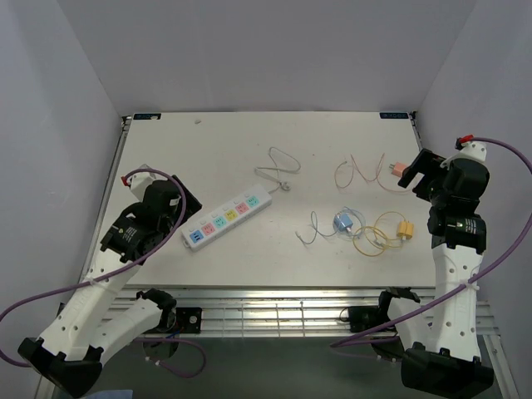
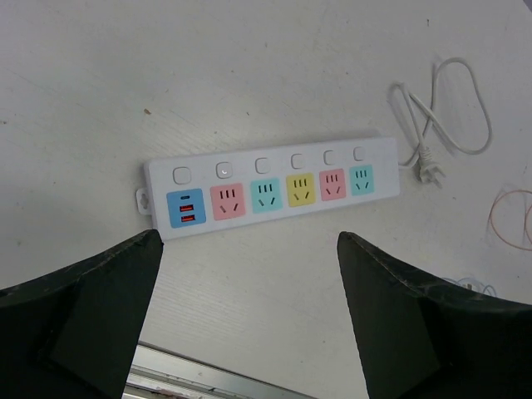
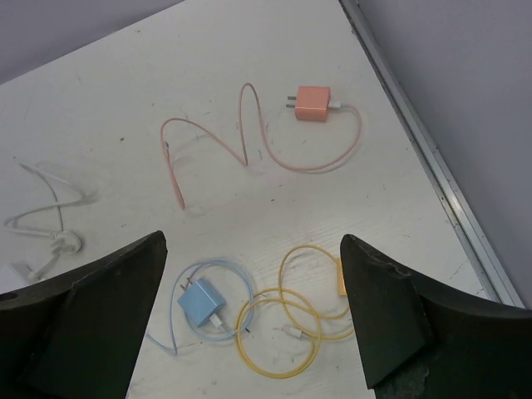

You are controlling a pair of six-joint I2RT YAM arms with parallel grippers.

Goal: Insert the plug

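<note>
A white power strip [image 1: 227, 218] with several coloured sockets lies left of centre; it also shows in the left wrist view [image 2: 270, 187]. Three plugs with cables lie on the right: an orange plug [image 1: 400, 169] [image 3: 312, 104], a blue plug [image 1: 342, 222] [image 3: 199, 303], and a yellow plug [image 1: 405, 230] [image 3: 341, 278] partly hidden by my right finger. My left gripper [image 1: 183, 209] [image 2: 249, 241] is open and empty, just near of the strip's blue end. My right gripper [image 1: 418, 174] [image 3: 253, 241] is open and empty, above the plugs.
The strip's white cord [image 1: 278, 170] [image 2: 440, 116] loops toward the table's middle back. The table's metal right edge [image 3: 432, 158] runs close to the orange plug. Purple arm cables hang off the near edge [image 1: 50, 295].
</note>
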